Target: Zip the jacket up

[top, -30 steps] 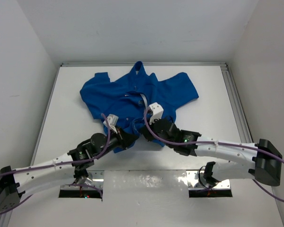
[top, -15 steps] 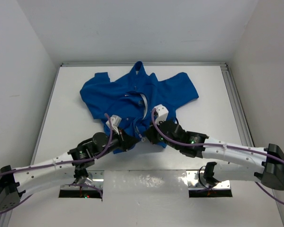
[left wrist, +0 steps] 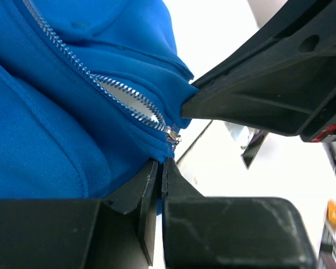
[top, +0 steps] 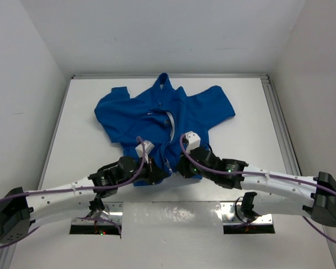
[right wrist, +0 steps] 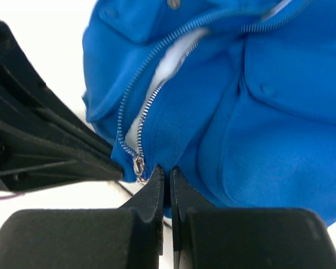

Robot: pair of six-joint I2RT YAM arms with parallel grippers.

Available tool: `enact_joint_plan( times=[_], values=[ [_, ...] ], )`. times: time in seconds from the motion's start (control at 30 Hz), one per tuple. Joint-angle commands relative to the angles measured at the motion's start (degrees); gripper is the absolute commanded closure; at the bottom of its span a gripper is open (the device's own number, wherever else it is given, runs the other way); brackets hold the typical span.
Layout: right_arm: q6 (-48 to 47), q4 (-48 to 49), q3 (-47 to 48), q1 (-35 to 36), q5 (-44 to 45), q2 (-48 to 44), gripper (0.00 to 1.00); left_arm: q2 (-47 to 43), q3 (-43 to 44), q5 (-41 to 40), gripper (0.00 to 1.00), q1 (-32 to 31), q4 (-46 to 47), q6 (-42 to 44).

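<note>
The white desk (top: pixel 252 129) carries the blue jacket (top: pixel 157 115), which lies midway between the left and right edges. Its collar is against the far edge and its hem points to the near edge.

The left hand (top: pixel 157 172) and the right hand (top: pixel 176 168) meet at that hem, side by side. Each has its fingers pressed together on a pinch of hem cloth, the left hand (left wrist: pixel 163 168) on one side of the zipper's lower end and the right hand (right wrist: pixel 168 174) on the other.

The zipper (left wrist: pixel 101 78) has its pale teeth parted above, with white showing between the two rows. The small metal pull (left wrist: pixel 172 136) sits at the very bottom, just beside both sets of fingertips.
</note>
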Motion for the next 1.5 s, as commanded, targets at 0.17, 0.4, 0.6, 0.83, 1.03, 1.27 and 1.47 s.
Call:
enact_joint_plan(
  times=[0.17,0.4,0.6,0.83,1.03,1.27,1.47],
  values=[
    [1.9,-1.6,-3.8,-1.1,3.9,-2.5,1.00,4.3,-1.2,10.2,1.00,-1.4,-3.4,0.6],
    [1.6,-6.7,-2.7,-1.0,-0.1,-3.6,0.84,4.7,-2.0,11.8,1.00,-1.4,-2.6,0.3],
    [1.5,-9.4,-2.2,-1.0,-3.6,-7.7,0.50,5.3,-2.1,13.3,1.00,-1.4,-3.4,0.3],
    [8.0,-0.3,-7.2,3.3,-12.9,-7.5,0.89,5.4,-2.9,12.0,1.00,-1.4,-2.6,0.6],
    [10.9,15.0,-15.9,11.2,-2.2,-3.6,1.00,4.7,-5.8,11.8,1.00,-1.4,0.8,-1.3],
    [20.0,42.7,-30.4,14.6,4.2,-0.3,0.73,2.6,-8.8,11.6,1.00,-1.4,5.3,-5.5],
    [24.8,53.6,-32.8,16.0,4.5,7.3,0.58,1.8,-9.3,10.9,1.00,-1.4,5.4,-6.4]
  ],
)
